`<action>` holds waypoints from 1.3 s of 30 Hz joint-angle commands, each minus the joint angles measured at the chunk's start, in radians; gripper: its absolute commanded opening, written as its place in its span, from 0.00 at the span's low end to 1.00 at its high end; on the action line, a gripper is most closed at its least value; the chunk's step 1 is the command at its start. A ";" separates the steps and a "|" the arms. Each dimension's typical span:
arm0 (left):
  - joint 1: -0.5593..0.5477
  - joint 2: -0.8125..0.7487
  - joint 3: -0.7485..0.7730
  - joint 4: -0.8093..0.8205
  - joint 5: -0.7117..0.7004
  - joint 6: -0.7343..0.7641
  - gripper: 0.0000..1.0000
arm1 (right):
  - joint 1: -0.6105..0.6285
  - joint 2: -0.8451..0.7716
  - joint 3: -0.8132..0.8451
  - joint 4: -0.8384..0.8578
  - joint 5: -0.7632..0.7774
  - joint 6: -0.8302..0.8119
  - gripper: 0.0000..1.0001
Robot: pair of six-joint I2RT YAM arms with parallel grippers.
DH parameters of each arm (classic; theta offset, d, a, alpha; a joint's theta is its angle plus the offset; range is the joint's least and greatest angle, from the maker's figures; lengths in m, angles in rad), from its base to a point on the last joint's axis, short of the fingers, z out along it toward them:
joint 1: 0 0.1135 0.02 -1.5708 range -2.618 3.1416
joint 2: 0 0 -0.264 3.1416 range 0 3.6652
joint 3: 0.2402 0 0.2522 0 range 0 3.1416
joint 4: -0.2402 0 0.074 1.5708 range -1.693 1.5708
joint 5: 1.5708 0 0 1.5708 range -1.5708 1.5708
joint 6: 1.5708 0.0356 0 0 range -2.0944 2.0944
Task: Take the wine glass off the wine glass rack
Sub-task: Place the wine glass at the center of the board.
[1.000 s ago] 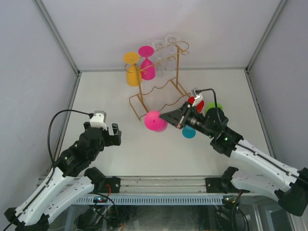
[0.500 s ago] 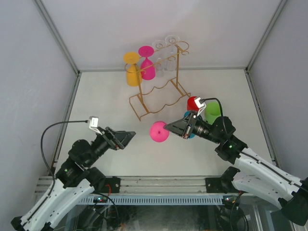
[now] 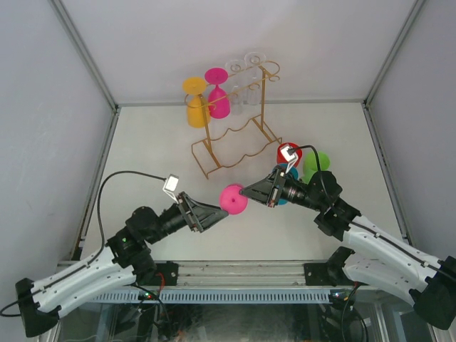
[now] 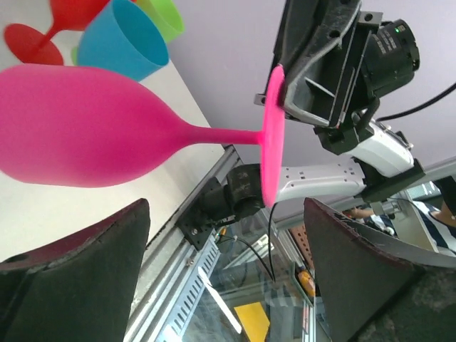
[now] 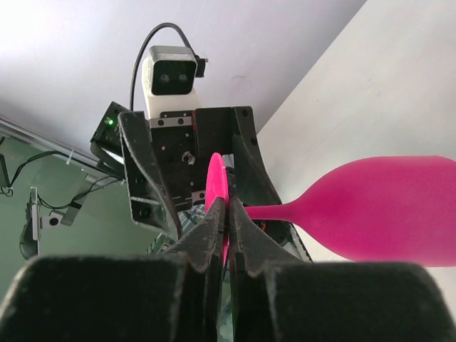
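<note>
Two arms meet over the table [image 3: 153, 153]. The right gripper [image 3: 251, 191] pinches the foot disc of the pink wine glass [image 3: 233, 199] and holds it upside down, well apart from the wine glass rack [image 3: 235, 146]. The bowl points down at the table, and the left gripper's fingers are spread close by, likely for a handover. No readable writing shows.

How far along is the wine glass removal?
Done: the pink wine glass is clear of the wine glass rack, its foot pinched in the right gripper. In hand: the open left gripper points at it, not gripping. Left: likely a handover or setting it down.
</note>
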 commanded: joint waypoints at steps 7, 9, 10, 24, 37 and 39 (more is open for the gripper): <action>-0.075 0.058 0.018 0.239 -0.083 0.013 0.78 | -0.007 -0.009 0.002 0.064 -0.026 -0.018 0.00; -0.080 0.068 0.011 0.251 -0.086 0.010 0.75 | -0.006 -0.012 0.003 0.064 -0.026 -0.015 0.00; -0.080 0.074 0.006 0.260 -0.086 0.007 0.73 | -0.006 -0.014 0.002 0.066 -0.028 -0.014 0.00; -0.093 0.100 -0.023 0.339 -0.058 0.028 0.43 | -0.008 -0.047 0.002 0.035 -0.032 -0.027 0.00; -0.094 0.089 -0.018 0.315 -0.051 0.077 0.00 | -0.013 -0.050 0.002 0.022 -0.080 -0.038 0.00; -0.093 0.088 -0.013 0.314 -0.045 0.087 0.00 | -0.018 -0.053 0.002 0.013 -0.088 -0.033 0.05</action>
